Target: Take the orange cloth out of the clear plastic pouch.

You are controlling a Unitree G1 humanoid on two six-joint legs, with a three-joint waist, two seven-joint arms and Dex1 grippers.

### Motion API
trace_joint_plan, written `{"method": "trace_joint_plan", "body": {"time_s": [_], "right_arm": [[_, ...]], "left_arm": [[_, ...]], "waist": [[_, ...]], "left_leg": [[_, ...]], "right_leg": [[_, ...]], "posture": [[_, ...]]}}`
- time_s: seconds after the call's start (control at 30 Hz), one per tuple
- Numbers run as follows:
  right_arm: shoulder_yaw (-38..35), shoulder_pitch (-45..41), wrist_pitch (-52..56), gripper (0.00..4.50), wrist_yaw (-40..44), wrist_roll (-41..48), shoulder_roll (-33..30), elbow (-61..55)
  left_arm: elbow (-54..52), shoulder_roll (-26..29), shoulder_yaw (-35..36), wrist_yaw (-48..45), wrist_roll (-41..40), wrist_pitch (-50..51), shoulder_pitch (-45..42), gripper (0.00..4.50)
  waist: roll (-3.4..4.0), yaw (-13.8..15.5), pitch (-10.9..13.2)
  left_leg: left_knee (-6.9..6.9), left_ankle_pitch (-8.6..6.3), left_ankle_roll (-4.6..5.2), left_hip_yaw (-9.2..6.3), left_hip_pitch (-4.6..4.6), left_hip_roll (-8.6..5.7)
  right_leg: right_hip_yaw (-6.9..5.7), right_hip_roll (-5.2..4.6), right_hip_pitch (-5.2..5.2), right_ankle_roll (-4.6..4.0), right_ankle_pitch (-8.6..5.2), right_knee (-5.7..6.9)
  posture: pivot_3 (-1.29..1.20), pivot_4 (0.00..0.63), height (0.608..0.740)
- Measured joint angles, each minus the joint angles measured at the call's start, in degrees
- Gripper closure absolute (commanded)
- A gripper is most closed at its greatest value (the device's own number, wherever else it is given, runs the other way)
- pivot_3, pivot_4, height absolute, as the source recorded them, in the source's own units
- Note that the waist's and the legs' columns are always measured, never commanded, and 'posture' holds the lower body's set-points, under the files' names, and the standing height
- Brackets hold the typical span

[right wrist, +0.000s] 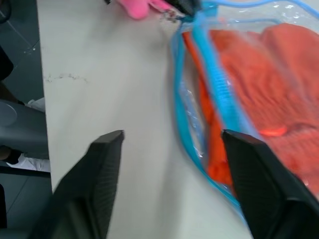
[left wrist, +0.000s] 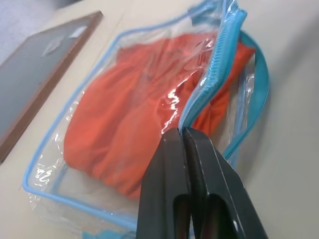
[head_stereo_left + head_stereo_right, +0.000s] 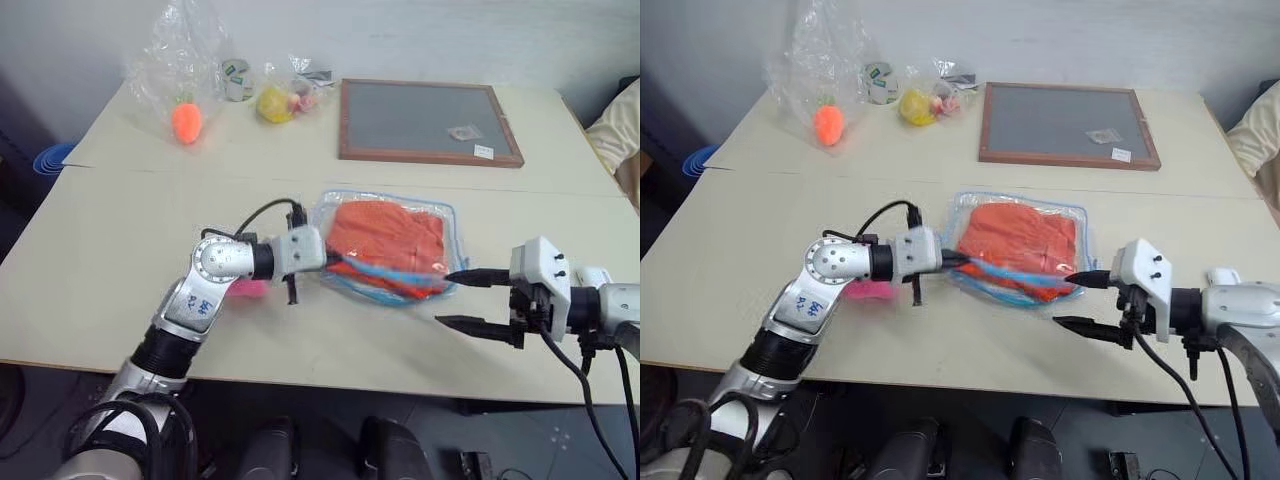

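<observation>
The clear plastic pouch (image 3: 324, 214), edged in light blue, lies flat at mid-table. The wrinkled orange cloth (image 3: 388, 235) is inside it and reaches to the gaping near side. My left gripper (image 3: 330, 262) comes in from the left and is shut on the pouch's blue zipper edge (image 2: 212, 79), which is lifted a little. My right gripper (image 3: 443, 297) is open at the pouch's near right corner. Its upper finger (image 3: 470, 275) lies against that corner and its lower finger is over bare table. In the right wrist view the pouch's opening (image 1: 199, 124) sits between the spread fingers.
A pink plush (image 3: 248, 289) lies under my left forearm. At the back stand a wood-framed grey board (image 3: 428, 122), a crinkly clear bag with an orange carrot toy (image 3: 187, 122), a yellow toy (image 3: 274, 103) and a tape roll (image 3: 238, 80). The table's front edge (image 3: 330, 375) is close below the grippers.
</observation>
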Motion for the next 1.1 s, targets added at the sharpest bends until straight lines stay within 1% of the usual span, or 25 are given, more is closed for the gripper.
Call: {"method": "trace_joint_plan", "body": {"time_s": [0.1, 0.2, 0.3, 0.37, 0.4, 0.5, 0.53, 0.57, 0.63, 0.73, 0.8, 0.83, 1.0, 1.1], "right_arm": [[4.8, -1.3, -1.0, 3.38, -2.9, -3.8, 1.5, -1.0], [9.2, -3.7, -3.7, 4.47, -6.8, -9.7, 3.9, -1.0], [14.4, -7.8, -5.6, 4.47, -13.7, -16.8, 9.7, -0.8], [18.2, -9.5, -6.9, 4.47, -18.4, -22.5, 12.8, 0.3], [19.2, -9.7, -7.6, 4.47, -19.3, -24.3, 13.1, 1.0], [22.2, -9.6, -10.6, 3.92, -20.8, -29.2, 13.6, 3.3], [22.9, -9.4, -11.8, 3.59, -21.2, -30.7, 13.9, 4.0], [23.8, -9.2, -13.2, 3.13, -22.0, -32.9, 14.2, 4.7], [24.1, -9.2, -14.0, 2.59, -22.5, -34.0, 14.7, 5.3], [25.2, -9.4, -15.3, 1.56, -23.9, -36.8, 16.4, 6.2], [25.8, -10.3, -15.7, 0.79, -25.1, -39.5, 17.1, 7.3], [26.2, -10.9, -16.1, 0.51, -25.6, -40.8, 17.4, 8.1], [27.8, -13.1, -18.0, 0.51, -26.7, -45.1, 19.5, 12.4], [28.5, -14.6, -20.6, 0.51, -26.9, -47.6, 19.6, 14.6]], "left_arm": [[-1.6, 0.2, 0.2, 0.4, -0.1, 2.2, 0.4, 4.5], [-3.1, 0.0, 0.3, 1.1, -0.4, 4.0, 0.8, 4.5], [-4.7, -0.2, 0.0, 1.6, -0.4, 5.0, 1.6, 4.5], [-5.0, -0.5, -0.1, 1.9, -0.4, 5.4, 2.0, 4.5], [-5.1, -0.6, -0.2, 2.0, -0.4, 5.5, 2.1, 4.5], [-5.3, -0.9, -0.3, 2.6, -0.4, 6.1, 2.1, 4.5], [-5.3, -1.1, -0.3, 2.7, -0.4, 6.2, 2.1, 4.5], [-5.4, -1.3, -0.3, 2.9, -0.4, 6.5, 2.0, 4.5], [-5.6, -1.4, -0.5, 3.0, -0.4, 6.7, 2.0, 4.5], [-6.2, -1.8, -0.7, 3.0, -0.4, 7.1, 1.7, 4.5], [-6.3, -1.9, -0.7, 3.0, -0.4, 7.2, 1.4, 4.5], [-6.4, -1.9, -0.7, 3.0, -0.4, 7.3, 1.3, 4.5], [-6.7, -2.0, -0.7, 3.1, -0.5, 8.0, 1.3, 4.5], [-6.7, -2.1, -0.7, 3.3, -0.5, 8.1, 1.3, 4.5]], "waist": [[0.0, -0.2, 0.0], [0.0, -0.2, 0.0], [0.0, -0.3, 0.0], [0.0, -0.3, 0.0], [0.0, -0.2, 0.0], [0.0, 0.1, 0.0], [0.0, 0.0, 0.0], [0.0, -0.1, 0.0], [0.0, -0.2, 0.0], [0.0, -0.4, 0.0], [0.0, -0.5, 0.0], [0.0, -0.6, 0.0], [0.0, -1.2, 0.0], [0.0, -1.4, 0.0]], "left_leg": [[0.01, 0.0, 0.0, 0.03, 0.01, -0.02], [0.01, 0.0, -0.01, 0.02, 0.01, -0.02], [0.01, 0.01, -0.03, 0.03, 0.01, -0.02], [0.01, 0.02, -0.03, 0.02, -0.01, -0.02], [0.01, 0.01, -0.03, 0.03, -0.02, -0.03], [0.01, 0.01, -0.02, 0.04, -0.03, -0.12], [0.01, 0.01, -0.02, 0.04, -0.03, -0.13], [0.01, 0.01, -0.02, 0.04, -0.03, -0.15], [0.01, 0.01, -0.02, 0.04, -0.02, -0.14], [0.01, 0.01, -0.02, 0.04, -0.02, -0.13], [0.01, 0.01, -0.02, 0.05, -0.03, -0.14], [0.01, 0.01, -0.03, 0.04, -0.02, -0.13], [-0.01, 0.01, -0.03, 0.02, -0.03, -0.12], [-0.01, 0.01, -0.03, 0.03, -0.02, -0.11]], "right_leg": [[0.02, 0.0, 0.0, 0.0, 0.0, 0.01], [0.02, 0.0, 0.0, 0.0, 0.0, 0.01], [0.03, 0.01, -0.03, 0.0, 0.0, 0.02], [0.02, 0.01, -0.03, 0.0, 0.0, 0.02], [0.02, 0.0, -0.03, 0.0, 0.0, 0.0], [0.02, -0.01, -0.02, 0.0, 0.0, -0.02], [0.02, 0.0, -0.02, 0.0, 0.0, -0.02], [0.02, 0.0, -0.03, 0.0, 0.0, 0.0], [0.01, 0.01, -0.03, 0.0, 0.0, 0.0], [0.02, 0.02, -0.03, 0.0, 0.0, 0.01], [0.03, 0.02, -0.03, 0.0, 0.0, 0.01], [0.02, 0.02, -0.03, 0.0, 0.0, 0.01], [0.02, 0.02, -0.03, 0.0, 0.0, -0.01], [0.02, 0.02, -0.03, 0.0, 0.0, 0.0]], "posture": [[0.0, 0.15, 0.74], [0.0, 0.15, 0.74], [0.0, 0.15, 0.74], [0.0, 0.15, 0.74], [0.0, 0.15, 0.74], [0.0, 0.15, 0.74], [0.0, 0.15, 0.74], [0.0, 0.15, 0.74], [0.0, 0.15, 0.74], [0.0, 0.15, 0.74], [0.0, 0.15, 0.74], [0.0, 0.15, 0.74], [0.0, 0.15, 0.74], [0.0, 0.15, 0.74]]}}
